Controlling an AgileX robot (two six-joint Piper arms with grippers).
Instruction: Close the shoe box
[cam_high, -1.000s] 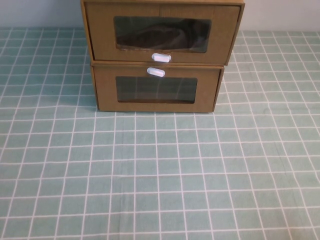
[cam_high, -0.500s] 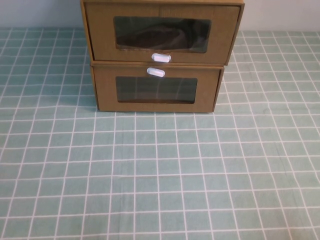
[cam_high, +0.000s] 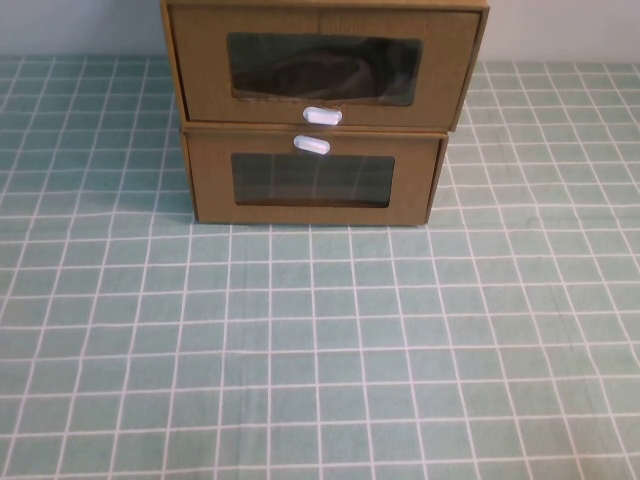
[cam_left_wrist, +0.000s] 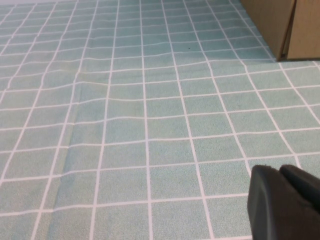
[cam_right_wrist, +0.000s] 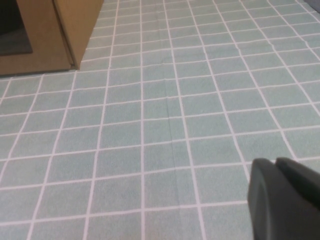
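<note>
Hovering low over the checked green tablecloth, the left gripper shows only as a dark rounded fingertip mass at the corner of its wrist view; how far its fingers are parted cannot be told, and nothing is visibly held. The right gripper appears the same way in its own wrist view (one dark fingertip mass at the frame corner), spread likewise not readable, nothing visibly held. Neither gripper appears in the high view.

Both wrist views catch a brown cardboard corner well apart from the fingertips.

In the high view, two brown cardboard boxes stand stacked at the far centre of the table. The shoe box is the upper one, its white pull tab just under its clear window. Its drawer front juts forward of the lower box, whose own tab sits above its window.
</note>
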